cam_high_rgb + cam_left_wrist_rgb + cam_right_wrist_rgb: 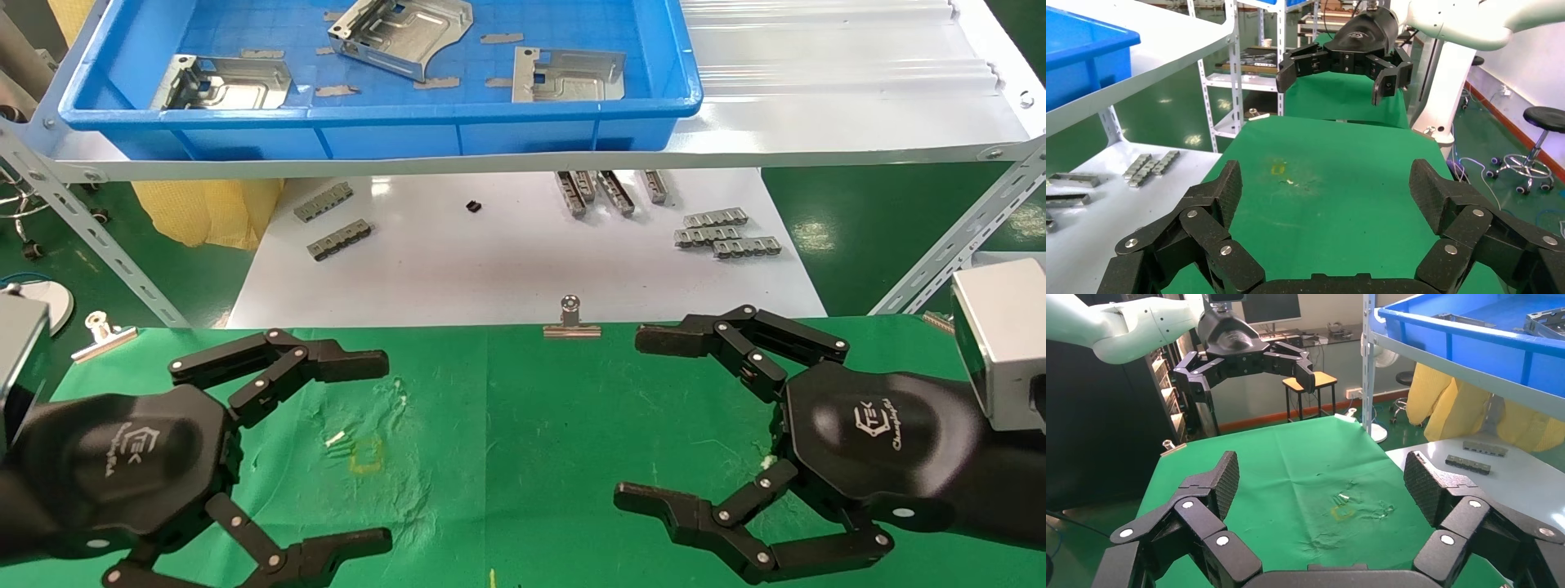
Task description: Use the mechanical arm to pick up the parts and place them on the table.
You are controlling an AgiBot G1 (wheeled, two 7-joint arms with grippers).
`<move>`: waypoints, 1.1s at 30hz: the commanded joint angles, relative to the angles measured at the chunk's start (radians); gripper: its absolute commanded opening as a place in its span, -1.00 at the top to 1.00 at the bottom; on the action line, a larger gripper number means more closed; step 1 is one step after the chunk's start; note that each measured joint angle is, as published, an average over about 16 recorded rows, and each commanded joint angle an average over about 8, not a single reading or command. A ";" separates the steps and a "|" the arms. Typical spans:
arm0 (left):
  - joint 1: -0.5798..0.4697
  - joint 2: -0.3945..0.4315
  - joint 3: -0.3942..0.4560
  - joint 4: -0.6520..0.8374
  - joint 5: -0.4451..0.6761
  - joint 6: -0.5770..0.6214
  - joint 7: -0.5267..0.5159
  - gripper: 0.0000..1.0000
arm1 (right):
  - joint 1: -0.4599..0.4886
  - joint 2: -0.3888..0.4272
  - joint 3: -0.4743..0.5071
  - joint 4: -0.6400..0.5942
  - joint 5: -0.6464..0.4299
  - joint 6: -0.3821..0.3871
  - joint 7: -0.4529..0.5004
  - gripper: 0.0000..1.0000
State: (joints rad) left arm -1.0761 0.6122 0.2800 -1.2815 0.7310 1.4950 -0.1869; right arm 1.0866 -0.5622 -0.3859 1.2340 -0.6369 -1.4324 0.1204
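Observation:
Three shiny silver stamped parts lie in the blue tray (392, 135) on the upper shelf: one at the left (225, 83), one tilted in the middle (402, 33), one at the right (568, 75). My left gripper (377, 449) hovers open and empty over the left of the green table (523, 425). My right gripper (641, 420) hovers open and empty over the right of it. Each wrist view shows its own open jaws above bare green cloth with a yellowish mark (1278, 167) (1338, 512), and the other arm's gripper farther off (1343, 58) (1242, 358).
Small grey toothed strips lie in the tray and in groups on the white board (507, 261) below the shelf (331, 200) (727, 233) (609, 189). Silver binder clips sit at the cloth's far edge (570, 320) (102, 333). Angled shelf struts stand at both sides (90, 237) (956, 237).

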 commanded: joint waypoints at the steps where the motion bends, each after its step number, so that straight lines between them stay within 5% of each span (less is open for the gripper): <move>1: 0.000 0.000 0.000 0.000 0.000 0.000 0.000 -1.00 | 0.000 0.000 0.000 0.000 0.000 0.000 0.000 -1.00; 16: 0.000 0.000 0.000 0.000 0.000 0.000 0.000 -1.00 | 0.000 0.000 0.000 0.000 0.000 0.000 0.000 -1.00; 17: 0.000 0.000 0.000 0.000 0.000 0.000 0.000 -1.00 | 0.000 0.000 0.000 0.000 0.000 0.000 0.000 -0.90; 25: 0.000 0.000 0.000 0.000 0.000 0.000 0.000 -1.00 | 0.000 0.000 0.000 0.000 0.000 0.000 0.000 1.00; 33: 0.000 0.000 0.000 0.000 0.000 0.000 0.000 -1.00 | 0.000 0.000 0.000 0.000 0.000 0.000 0.000 1.00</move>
State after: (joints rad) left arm -1.0761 0.6122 0.2801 -1.2815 0.7310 1.4950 -0.1869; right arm 1.0866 -0.5622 -0.3859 1.2340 -0.6369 -1.4324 0.1204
